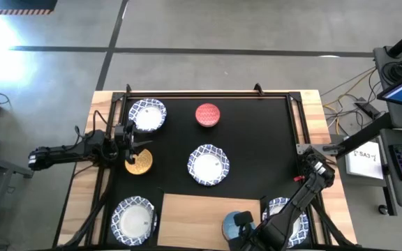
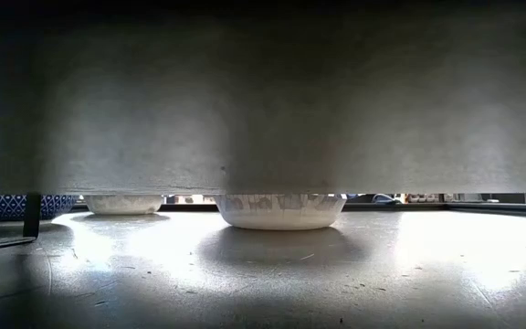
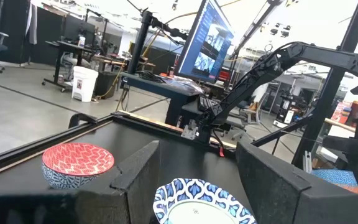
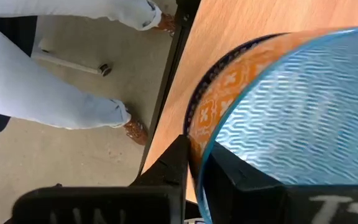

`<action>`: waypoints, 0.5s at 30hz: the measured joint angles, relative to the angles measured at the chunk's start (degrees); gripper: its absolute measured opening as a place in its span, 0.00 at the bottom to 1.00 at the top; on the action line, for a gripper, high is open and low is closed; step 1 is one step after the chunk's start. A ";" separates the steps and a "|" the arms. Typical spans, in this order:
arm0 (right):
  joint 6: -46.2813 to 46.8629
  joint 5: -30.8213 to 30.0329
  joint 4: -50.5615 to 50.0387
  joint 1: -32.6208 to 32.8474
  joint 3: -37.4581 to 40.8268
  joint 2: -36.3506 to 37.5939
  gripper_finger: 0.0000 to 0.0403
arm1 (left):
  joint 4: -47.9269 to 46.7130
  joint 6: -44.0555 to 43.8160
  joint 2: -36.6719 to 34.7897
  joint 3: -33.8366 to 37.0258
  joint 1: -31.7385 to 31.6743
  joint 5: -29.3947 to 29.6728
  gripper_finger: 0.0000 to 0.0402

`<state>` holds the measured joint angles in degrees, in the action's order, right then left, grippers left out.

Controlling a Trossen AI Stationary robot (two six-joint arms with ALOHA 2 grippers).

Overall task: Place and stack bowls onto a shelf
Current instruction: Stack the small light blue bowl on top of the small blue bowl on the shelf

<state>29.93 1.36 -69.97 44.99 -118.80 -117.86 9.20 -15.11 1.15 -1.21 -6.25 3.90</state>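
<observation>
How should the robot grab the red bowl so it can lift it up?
Best bet: pinch the rim of the red bowl from above, one finger inside and one outside. It sits upright and open-side up on the black mat, alone, with free space all around, so any side of the rim looks reachable. The left end effector is the nearer one.

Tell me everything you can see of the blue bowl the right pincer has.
The small round blue bowl has a glossy, finely wave-patterned blue inside, an orange patterned outer wall and a light teal-blue rim. The right pincer clamps its rim, one finger inside, one outside. It sits over the flat light-wood shelf, near its right end; contact with the wood cannot be told.
</observation>
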 joint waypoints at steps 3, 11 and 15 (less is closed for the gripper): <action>0.00 0.08 -0.02 0.02 0.00 0.00 0.16 | 0.00 0.00 0.00 0.00 0.01 -0.01 0.48; 0.02 0.14 -0.09 -0.02 -3.26 0.07 0.28 | 0.00 -0.01 0.00 0.00 0.00 0.00 0.48; -1.02 -0.54 0.03 -0.02 -6.30 0.19 0.28 | -0.01 0.00 0.00 0.00 -0.01 -0.02 0.48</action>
<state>28.91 0.82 -69.94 44.97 -125.10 -117.67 9.19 -15.11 1.15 -1.21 -6.26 3.88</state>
